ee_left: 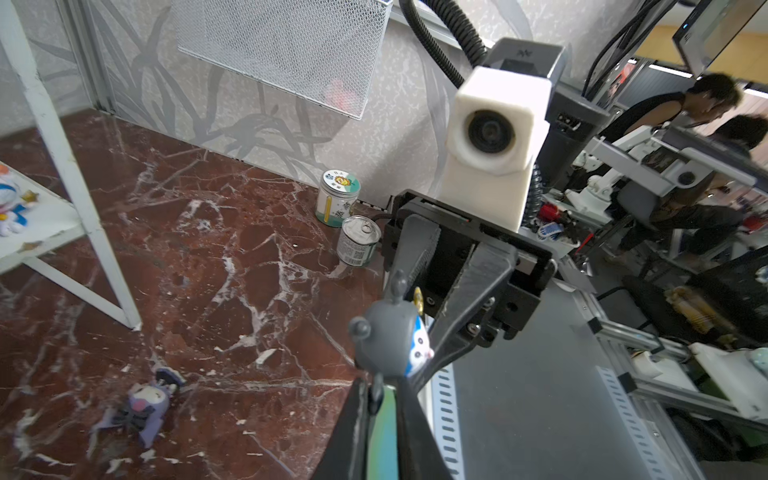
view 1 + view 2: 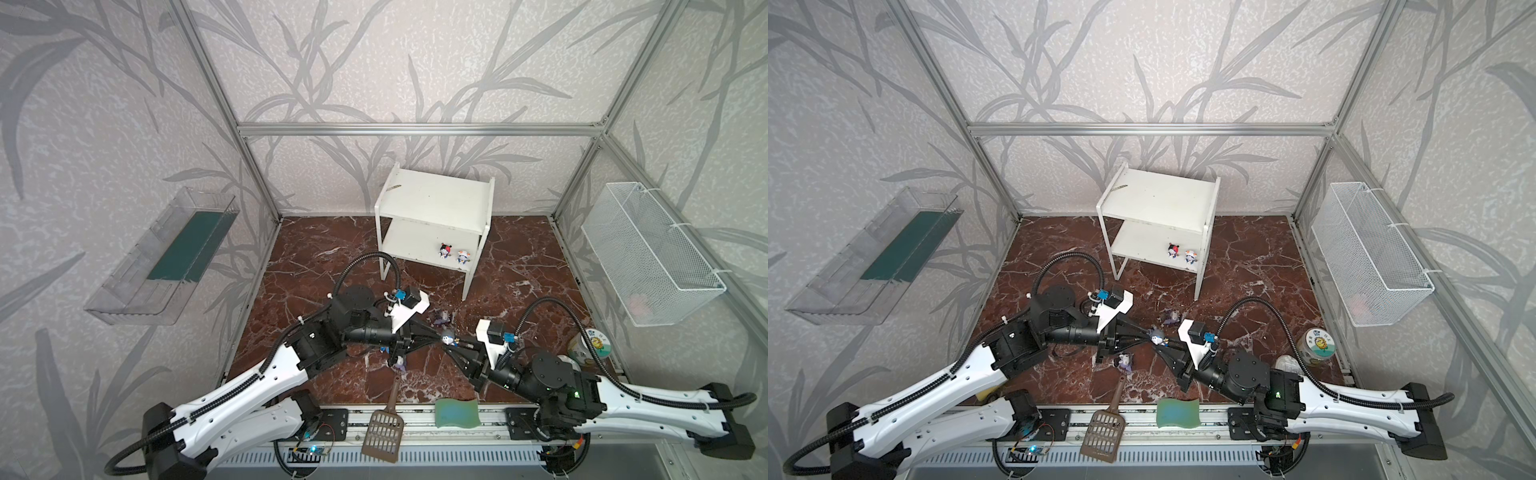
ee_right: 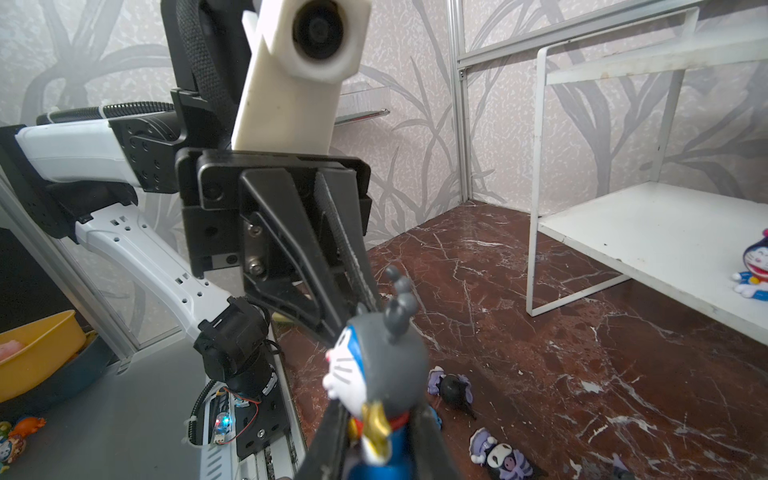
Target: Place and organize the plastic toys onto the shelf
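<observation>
L gripper: pinched on grey-head toy, head end.
R gripper: clamped on same toy's blue body.
Purple toy: floor, 12 o'clock of grip, near.
2nd purple toy: floor, 8 o'clock.
Shelf: 12 o'clock, well apart.
Lower board, 5 o'clock corner: red-black toy, white toy.

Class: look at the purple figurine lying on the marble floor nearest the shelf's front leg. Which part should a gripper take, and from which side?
Probably the round head, from straight above. The purple figurine lies flat on the floor, so only a top-down approach leaves both flanks free for the jaws. The head looks like its bulkiest, firmest part.
</observation>
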Action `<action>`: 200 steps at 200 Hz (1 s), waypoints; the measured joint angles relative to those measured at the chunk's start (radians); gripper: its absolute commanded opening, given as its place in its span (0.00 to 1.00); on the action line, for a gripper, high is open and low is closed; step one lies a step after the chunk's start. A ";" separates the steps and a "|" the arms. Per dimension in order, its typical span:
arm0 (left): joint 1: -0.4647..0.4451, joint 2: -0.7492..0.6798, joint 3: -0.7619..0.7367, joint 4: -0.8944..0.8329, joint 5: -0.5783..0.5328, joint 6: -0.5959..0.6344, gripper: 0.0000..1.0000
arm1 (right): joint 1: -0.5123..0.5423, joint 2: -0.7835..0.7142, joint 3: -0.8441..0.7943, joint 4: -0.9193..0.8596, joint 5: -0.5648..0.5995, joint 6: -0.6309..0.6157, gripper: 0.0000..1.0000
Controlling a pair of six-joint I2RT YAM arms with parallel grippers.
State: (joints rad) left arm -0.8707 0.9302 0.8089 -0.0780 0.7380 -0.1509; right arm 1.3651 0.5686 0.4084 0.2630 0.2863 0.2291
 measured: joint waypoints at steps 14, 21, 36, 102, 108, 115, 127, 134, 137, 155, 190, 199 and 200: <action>0.001 0.005 0.000 0.005 0.000 0.001 0.00 | -0.001 0.000 -0.001 -0.005 0.003 0.005 0.17; 0.000 0.006 0.000 0.005 -0.002 0.005 0.00 | -0.002 -0.001 -0.001 -0.006 0.005 0.007 0.18; 0.000 0.006 0.000 0.005 -0.003 0.006 0.00 | -0.002 -0.001 -0.001 -0.005 0.006 0.007 0.20; 0.000 -0.006 0.000 -0.001 -0.069 0.051 0.00 | -0.002 -0.023 -0.005 -0.019 0.002 0.015 0.68; 0.000 -0.008 0.000 -0.005 -0.080 0.058 0.00 | -0.002 -0.031 -0.006 -0.025 0.003 0.014 0.70; 0.001 -0.009 0.000 -0.008 -0.090 0.069 0.00 | -0.002 -0.044 -0.011 -0.032 0.005 0.015 0.73; 0.002 -0.009 0.001 -0.020 -0.109 0.089 0.00 | -0.002 -0.067 -0.021 -0.043 0.012 0.014 0.77; 0.003 -0.008 0.003 -0.030 -0.119 0.103 0.00 | -0.002 -0.084 -0.026 -0.057 0.017 0.015 0.78; 0.003 -0.008 0.005 -0.037 -0.127 0.112 0.00 | -0.002 -0.092 -0.028 -0.063 0.020 0.014 0.78; 0.008 0.004 0.029 -0.084 -0.177 0.165 0.00 | -0.002 -0.142 -0.034 -0.122 0.035 0.014 0.80; 0.068 0.049 0.065 -0.111 -0.265 0.284 0.00 | -0.002 -0.258 -0.031 -0.278 0.071 0.005 0.83; 0.099 0.068 0.070 -0.108 -0.280 0.310 0.00 | -0.002 -0.278 -0.025 -0.320 0.079 0.001 0.84; 0.102 0.071 0.071 -0.108 -0.282 0.312 0.00 | -0.002 -0.280 -0.024 -0.327 0.080 0.000 0.84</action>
State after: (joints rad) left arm -0.7689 1.0008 0.8799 -0.1856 0.4557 0.1612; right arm 1.3632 0.2886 0.3843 -0.0635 0.3664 0.2287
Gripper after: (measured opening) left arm 0.048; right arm 0.831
